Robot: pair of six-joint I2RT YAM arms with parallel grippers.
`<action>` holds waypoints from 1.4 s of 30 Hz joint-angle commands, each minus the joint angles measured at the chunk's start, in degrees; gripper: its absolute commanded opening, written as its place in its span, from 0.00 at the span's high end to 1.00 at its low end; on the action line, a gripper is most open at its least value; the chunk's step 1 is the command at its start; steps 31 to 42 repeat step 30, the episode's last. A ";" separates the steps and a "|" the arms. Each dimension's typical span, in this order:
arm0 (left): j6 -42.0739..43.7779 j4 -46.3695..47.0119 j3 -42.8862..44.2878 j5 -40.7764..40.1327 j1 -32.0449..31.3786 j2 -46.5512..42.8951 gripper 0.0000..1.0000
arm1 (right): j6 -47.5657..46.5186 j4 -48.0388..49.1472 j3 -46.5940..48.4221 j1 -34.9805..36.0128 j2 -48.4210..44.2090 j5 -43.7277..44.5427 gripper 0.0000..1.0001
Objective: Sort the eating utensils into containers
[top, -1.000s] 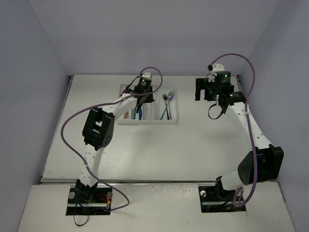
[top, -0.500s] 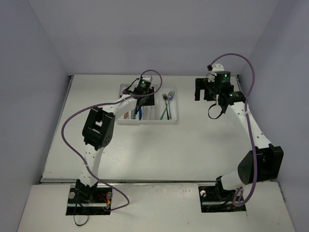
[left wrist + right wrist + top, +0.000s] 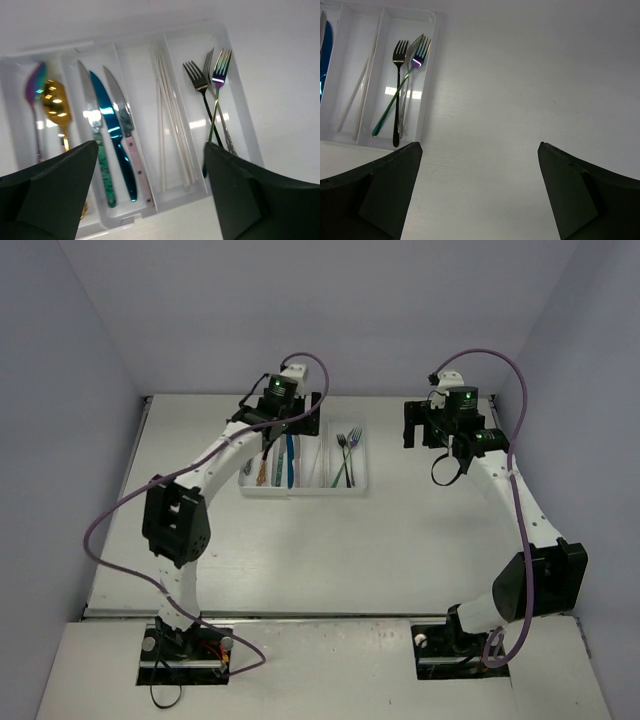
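Tabletop point(image 3: 400, 540): left pincer point(image 3: 150, 146) opened, risen higher above cutlery tray point(image 3: 141, 65).

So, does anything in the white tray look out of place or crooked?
Nothing is misplaced: in the cutlery tray, the spoons, knives, pale sticks and forks each have their own compartment. Only the forks lie untidily, with the iridescent fork crossing the black fork on a slant.

1. You see a white tray point(image 3: 142, 85).
2. In its leftmost compartment you see a gold spoon point(image 3: 55, 102) and a purple-iridescent spoon point(image 3: 35, 85).
3. Next compartment: a glossy blue knife point(image 3: 114, 135).
4. Its rightmost compartment: a black fork point(image 3: 195, 77) and a rainbow-tinted fork point(image 3: 220, 75).
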 commanded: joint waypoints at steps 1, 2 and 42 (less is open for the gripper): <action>8.58 -4.55 2.75 -2.31 4.12 -13.59 0.13 | -2.96 2.66 3.09 -0.61 -0.17 1.97 0.00; 9.52 -5.72 1.72 -2.13 5.07 -15.47 0.12 | -3.23 2.66 2.97 -0.66 0.14 2.36 0.00; 17.43 -10.20 -36.38 -1.61 25.10 -38.86 0.11 | -0.40 5.56 -4.46 -2.58 8.90 1.56 0.00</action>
